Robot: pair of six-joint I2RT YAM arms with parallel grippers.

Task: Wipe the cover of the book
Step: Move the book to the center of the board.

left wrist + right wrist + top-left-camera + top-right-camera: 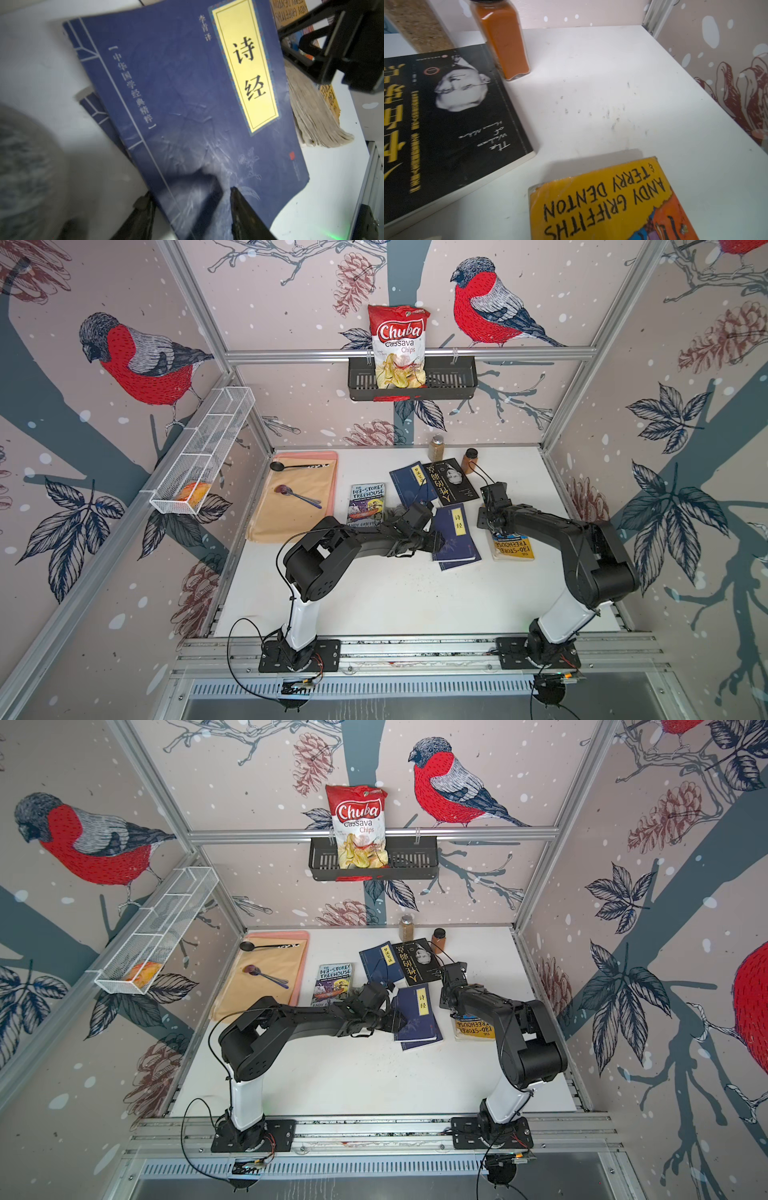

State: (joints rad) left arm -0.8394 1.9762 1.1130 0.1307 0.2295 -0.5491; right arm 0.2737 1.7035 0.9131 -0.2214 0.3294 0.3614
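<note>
a robot test cell: aluminium frame [291, 352], bird-print wall panels [137, 360], mounting rail [415, 649].

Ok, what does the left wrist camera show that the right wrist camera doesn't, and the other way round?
Only left wrist: the dark blue softcover book with a yellow title label, the open left gripper above its cover, and a blurred grey cloth-like mass. Only right wrist: the black paperback with a portrait, an orange spice jar and a tan spice jar. Both: the worn yellow paperback on the white table.
</note>
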